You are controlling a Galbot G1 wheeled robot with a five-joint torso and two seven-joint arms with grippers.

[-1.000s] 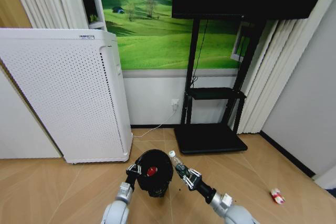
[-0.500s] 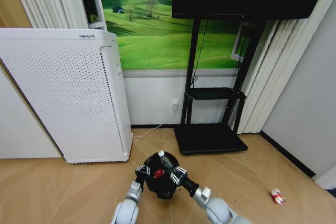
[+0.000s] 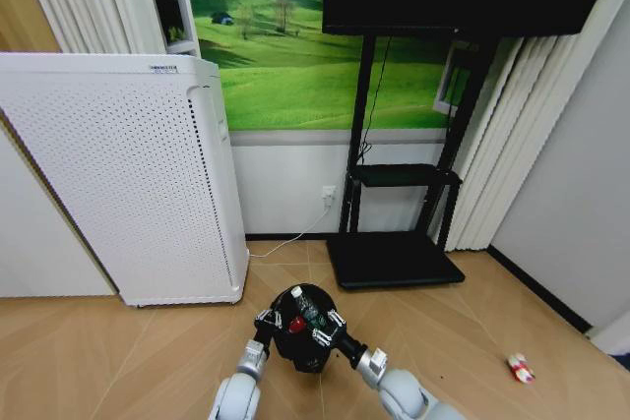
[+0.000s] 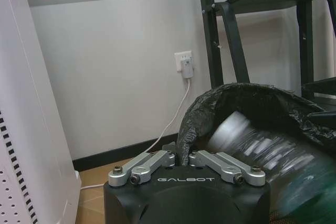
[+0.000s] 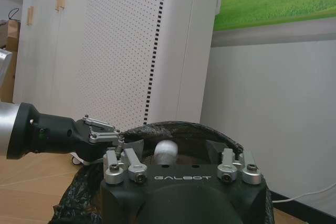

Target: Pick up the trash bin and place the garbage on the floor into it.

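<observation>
The trash bin (image 3: 303, 349), black with a black liner, hangs just above the floor, with my left gripper (image 3: 267, 325) shut on its left rim (image 4: 185, 145). A red-and-white round wrapper (image 3: 295, 324) lies inside. My right gripper (image 3: 322, 328) is over the bin's mouth (image 5: 178, 127), its fingers (image 5: 125, 157) spread wide. The clear bottle (image 3: 307, 308) with white cap (image 5: 166, 151) sits loose between them, pointing into the bin, and shows as a moving blur (image 4: 262, 153) in the left wrist view. A red-and-white packet (image 3: 519, 368) lies on the floor far right.
A tall white perforated appliance (image 3: 128, 184) stands left of the bin. A black TV stand (image 3: 394, 258) with a flat base is behind it on the right, and a white cable (image 4: 173, 119) runs to a wall socket. Bare wood floor lies to the right.
My right gripper carried the bottle left from beside the bin to over its mouth and opened. The bin and left gripper shifted slightly right.
</observation>
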